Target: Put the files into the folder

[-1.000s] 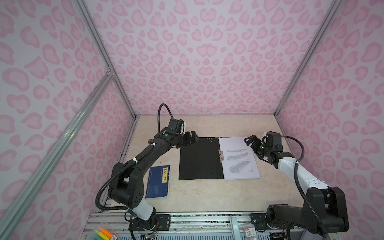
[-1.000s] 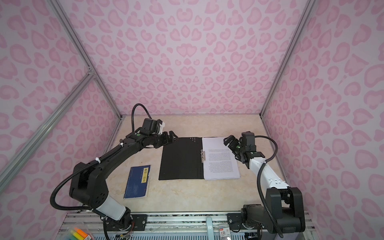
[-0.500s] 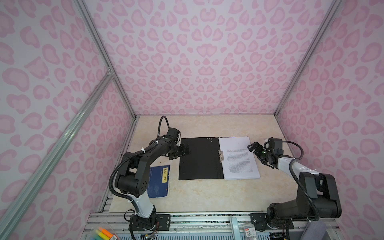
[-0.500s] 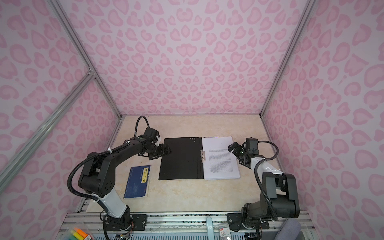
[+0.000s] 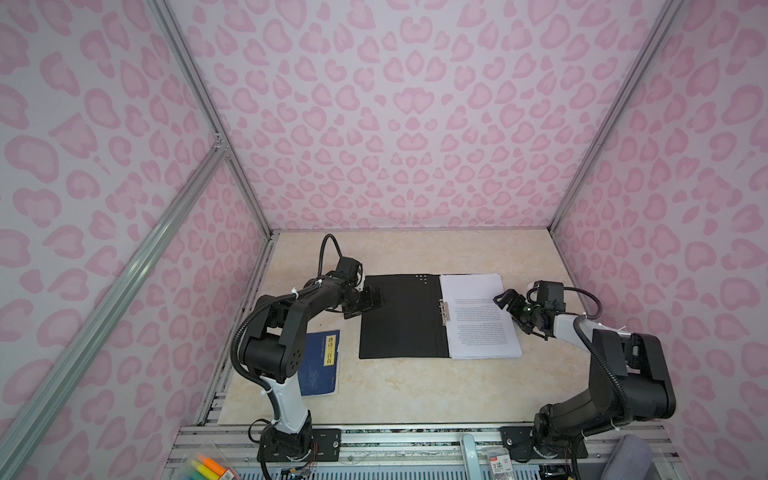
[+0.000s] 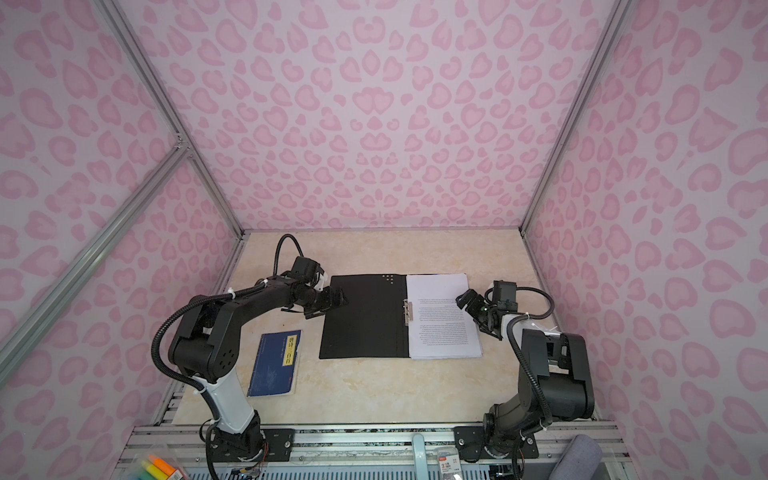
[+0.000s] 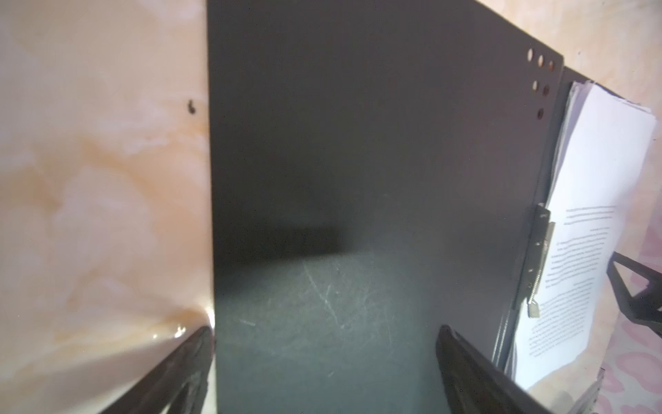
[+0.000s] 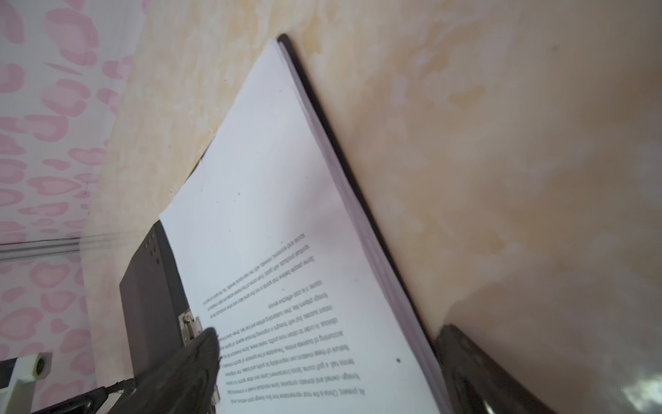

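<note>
As the two arms lean in from either side, the folder (image 5: 399, 316) (image 6: 361, 316) lies wide open and flat around the middle of the tabletop (image 5: 415, 386), black inside facing up. The files (image 5: 478, 316) (image 6: 440, 316) sit in a neat white stack on its right-hand half, printed text showing on the top sheet, with the stack's inner edge tucked up against the metal fastener (image 5: 444, 309) (image 7: 539, 258) along the spine. A cluster of small holes (image 5: 422, 278) marks the left cover's far corner by the spine.

Over to the left gripper (image 5: 372, 301) (image 6: 336, 300): jaws spread wide, nothing between them, low at the folder's outer left edge. The left wrist view has the left gripper (image 7: 324, 329) straddling that edge, one finger over bare tabletop, one over the black cover. Whether it touches, I can't tell.

Now the right gripper (image 5: 505, 301) (image 6: 467, 301): also parted wide and empty, sitting at the right edge of the files. In the right wrist view the right gripper (image 8: 329, 340) has one finger above the printed page and one out past the stack's edge, over the tabletop.

A dark blue book (image 5: 320, 365) (image 6: 276, 363) with a yellow label lies near the tabletop's left edge, toward the near left corner, apart from the folder.
</note>
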